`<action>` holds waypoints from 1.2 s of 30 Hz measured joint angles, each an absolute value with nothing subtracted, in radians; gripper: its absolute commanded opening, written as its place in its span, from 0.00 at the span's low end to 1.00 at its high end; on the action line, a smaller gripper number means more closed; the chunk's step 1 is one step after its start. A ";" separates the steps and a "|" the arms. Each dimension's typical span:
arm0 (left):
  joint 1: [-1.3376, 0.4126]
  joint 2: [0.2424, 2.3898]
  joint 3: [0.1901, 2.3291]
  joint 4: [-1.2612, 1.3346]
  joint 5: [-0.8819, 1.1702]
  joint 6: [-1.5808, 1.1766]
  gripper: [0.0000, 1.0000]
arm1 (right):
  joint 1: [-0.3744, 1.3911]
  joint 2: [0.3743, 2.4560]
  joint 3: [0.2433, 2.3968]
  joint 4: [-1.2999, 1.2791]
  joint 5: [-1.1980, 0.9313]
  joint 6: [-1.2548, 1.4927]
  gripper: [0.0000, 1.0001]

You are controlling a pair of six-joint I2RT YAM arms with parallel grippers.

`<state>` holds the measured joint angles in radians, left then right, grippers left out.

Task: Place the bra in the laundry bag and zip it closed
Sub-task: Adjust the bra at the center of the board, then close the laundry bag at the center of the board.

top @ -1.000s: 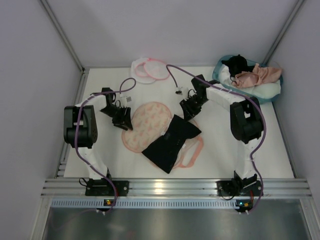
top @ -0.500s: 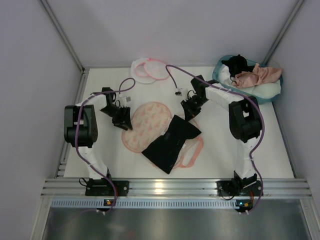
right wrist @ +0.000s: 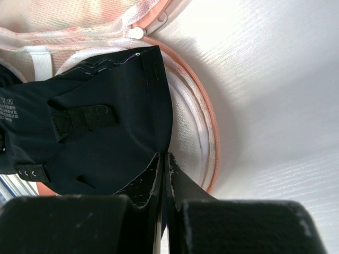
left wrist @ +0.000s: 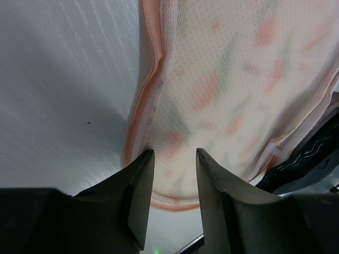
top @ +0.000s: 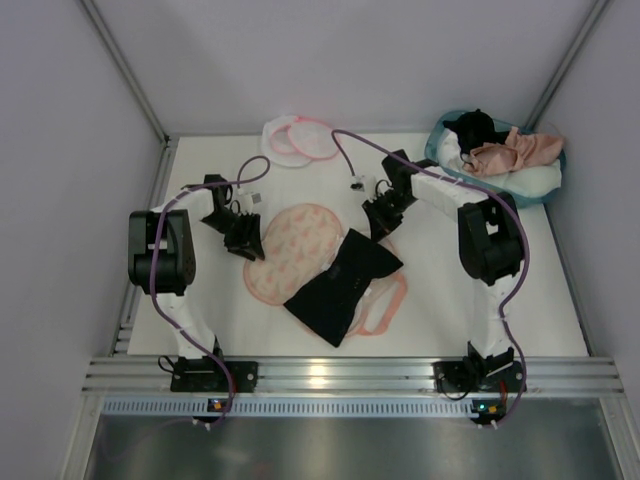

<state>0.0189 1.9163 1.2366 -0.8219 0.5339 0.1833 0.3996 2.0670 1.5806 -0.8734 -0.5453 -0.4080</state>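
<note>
With right gripper (right wrist: 163, 156) pinching black garment (right wrist: 95, 127) over printed piece (left wrist: 228, 79), left gripper (left wrist: 174, 153) gapes open

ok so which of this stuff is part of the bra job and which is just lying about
In the job: black bra, pinched by the right claw; printed mesh bag under it, its rim at the open left claw.
Lying about: white mesh pouch at the back; teal basket holding a pink garment and other clothes.
</note>
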 measured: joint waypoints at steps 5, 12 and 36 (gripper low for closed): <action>0.019 1.916 1.237 -0.822 0.530 0.179 0.44 | 0.391 2.065 1.581 -0.872 -0.542 -0.408 0.00; 0.019 1.916 1.237 -0.821 0.526 0.176 0.43 | 0.375 2.062 1.587 -0.867 -0.542 -0.408 0.00; 0.016 1.937 1.443 -0.823 0.517 0.318 0.46 | 0.371 2.032 1.668 -0.883 -0.531 -0.363 0.95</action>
